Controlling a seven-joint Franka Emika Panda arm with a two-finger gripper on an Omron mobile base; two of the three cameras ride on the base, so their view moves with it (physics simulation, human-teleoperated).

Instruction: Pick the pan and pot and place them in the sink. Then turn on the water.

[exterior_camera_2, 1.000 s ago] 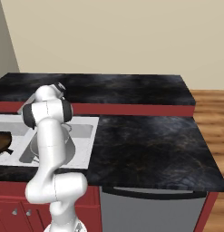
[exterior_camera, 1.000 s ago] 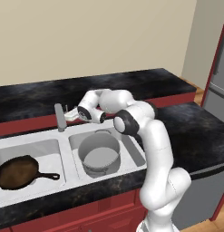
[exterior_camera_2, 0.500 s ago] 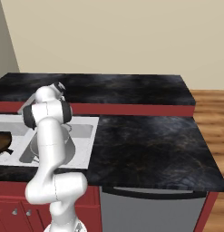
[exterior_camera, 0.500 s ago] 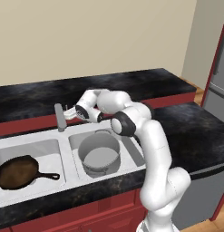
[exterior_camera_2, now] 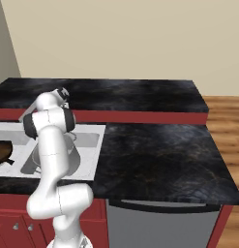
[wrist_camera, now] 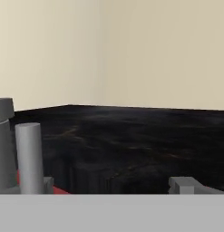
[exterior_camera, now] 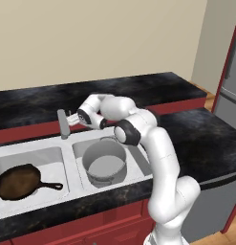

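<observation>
Even, flat rendered light; low-res.

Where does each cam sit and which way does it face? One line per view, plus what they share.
Left base view: behind the arm's left, looking forward and down at the sink, pan in the left basin, pot in the right; arm rises lower right, open gripper beside the faucet post.
Right base view: behind the arm's right, over the black counter; arm lower left.
Hand view: on the hand, looking level across the counter toward the wall, faucet post at left; fingertips at the bottom.
Shared: both base views show sink, pan and counter.
</observation>
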